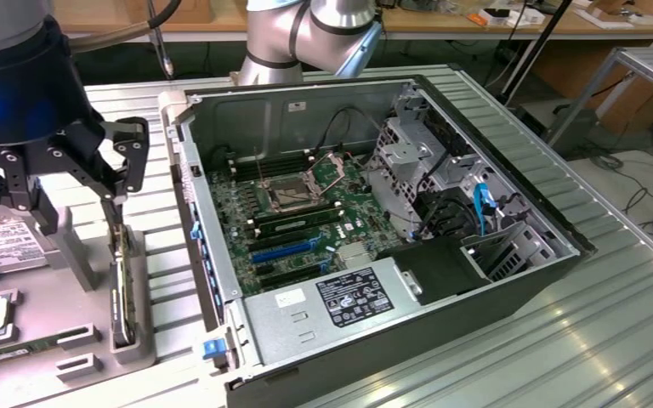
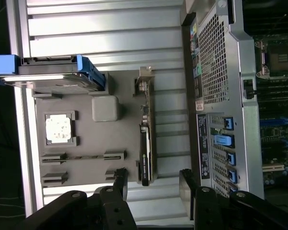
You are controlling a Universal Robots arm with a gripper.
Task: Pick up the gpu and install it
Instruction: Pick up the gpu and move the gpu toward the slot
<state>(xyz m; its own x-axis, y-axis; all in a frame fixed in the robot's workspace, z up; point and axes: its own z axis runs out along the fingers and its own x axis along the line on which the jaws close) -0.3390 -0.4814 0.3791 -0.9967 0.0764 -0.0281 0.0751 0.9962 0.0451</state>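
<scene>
In the exterior view my gripper [image 1: 77, 202] hangs with its jaws spread wide and empty, at the exterior view's left of the open computer case [image 1: 338, 110]. The gpu [image 1: 122, 285] stands on edge in a gray tray [image 1: 82, 314] just beneath me. In the wrist view, the card's near end lines up between my fingers [image 2: 120, 184], which do not touch it.

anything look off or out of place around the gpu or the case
Nothing stands out. The gpu stands on edge in its slot of the grey tray, and the open gripper holds nothing. The case lies open on its side; its cpu socket frame seems flipped up.
</scene>
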